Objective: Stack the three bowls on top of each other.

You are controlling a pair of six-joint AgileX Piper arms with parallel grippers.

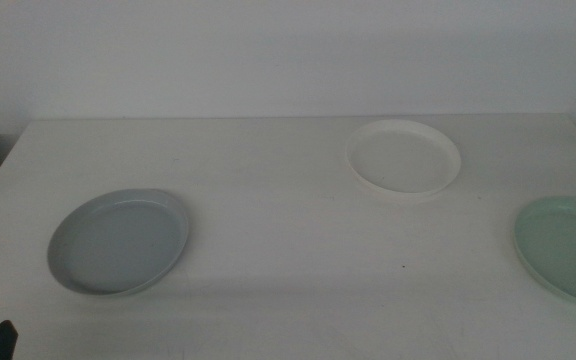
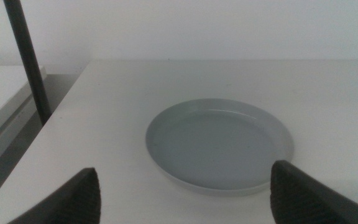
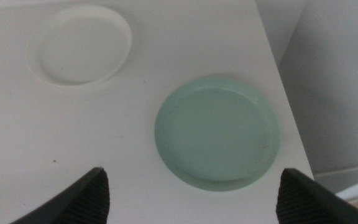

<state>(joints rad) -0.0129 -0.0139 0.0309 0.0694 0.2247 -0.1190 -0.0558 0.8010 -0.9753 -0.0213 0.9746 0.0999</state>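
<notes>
Grey shallow round dish (image 1: 119, 241) lower left, white dish (image 1: 404, 157) upper right, mint-green dish (image 1: 566, 247) far right — all apart on the white table (image 1: 268, 200); left gripper (image 2: 185, 193) and right gripper (image 3: 191, 196) hold their fingers wide, empty.

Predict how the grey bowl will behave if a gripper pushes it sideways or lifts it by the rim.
The grey bowl sits flat and shallow on the table, so a push would probably slide it, not tip or roll it. Its smooth, slightly glossy surface suggests the left gripper, jaws open, might slip on the low rim. It looks rigid, so it should hold its shape when lifted.
</notes>
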